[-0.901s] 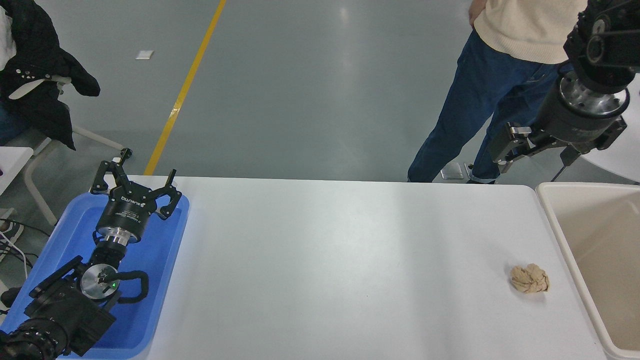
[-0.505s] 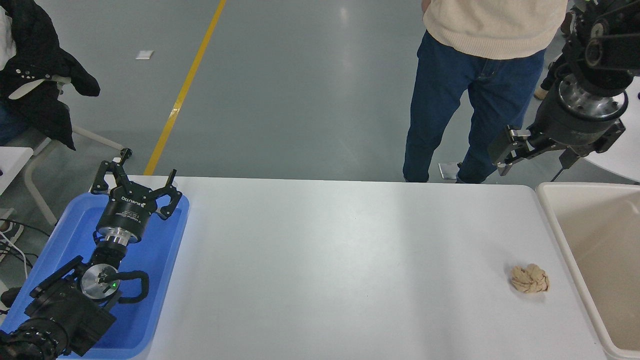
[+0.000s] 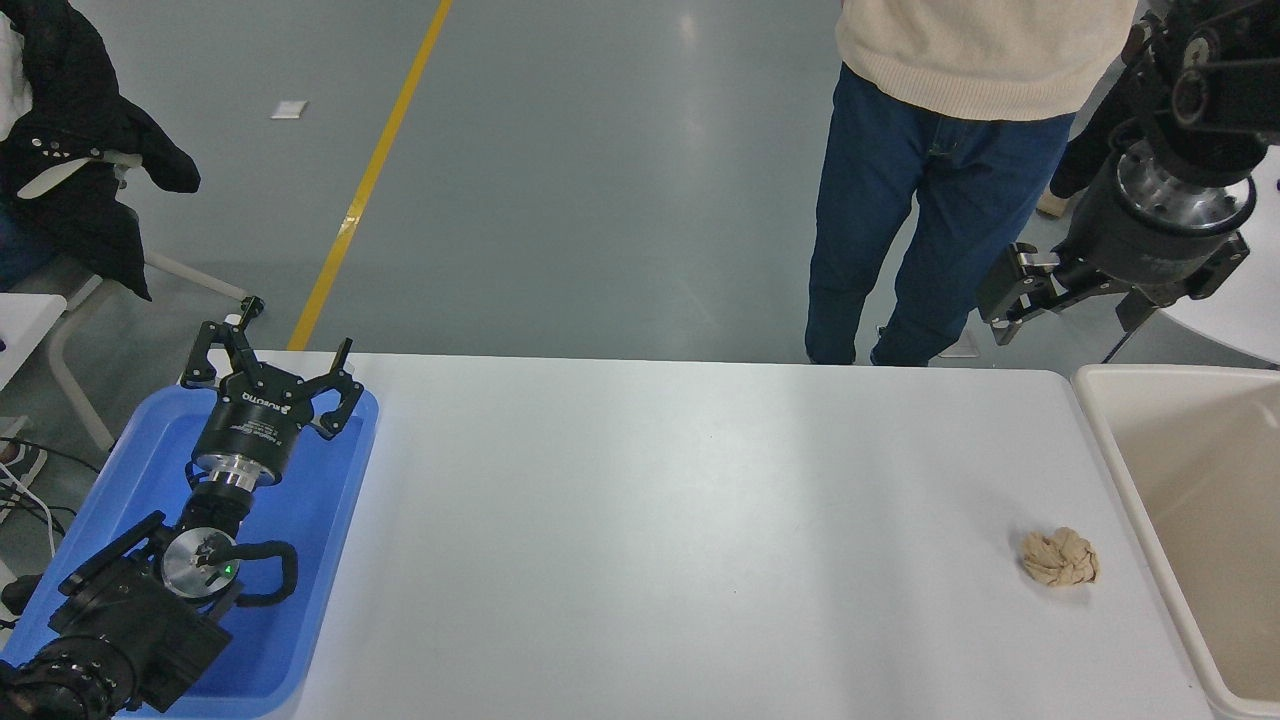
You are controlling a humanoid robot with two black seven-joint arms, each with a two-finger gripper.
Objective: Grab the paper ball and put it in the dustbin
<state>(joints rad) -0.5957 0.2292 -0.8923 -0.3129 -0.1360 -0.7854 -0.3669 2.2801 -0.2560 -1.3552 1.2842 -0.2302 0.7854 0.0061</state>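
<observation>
The paper ball (image 3: 1058, 557) is a tan crumpled wad lying on the white table (image 3: 650, 540) near its right end, close to the dustbin. The dustbin (image 3: 1098, 420) is a cream-beige bin with a thick pale rim at the table's right edge, cut off by the picture. My right gripper (image 3: 1066, 308) is open and empty, held high over the table's far right corner, well beyond and above the ball. My left gripper (image 3: 285, 345) is open and parked over the blue tray at the lower left.
A shallow blue tray (image 3: 320, 560) sits at the table's left end under the left arm. A person in blue jeans (image 3: 920, 200) and a cream sweater stands at the far side, just left of my right gripper. A chair with a black jacket (image 3: 70, 150) stands far left.
The person has shifted slightly left. My right gripper has not moved. The ball and left arm have not moved.
</observation>
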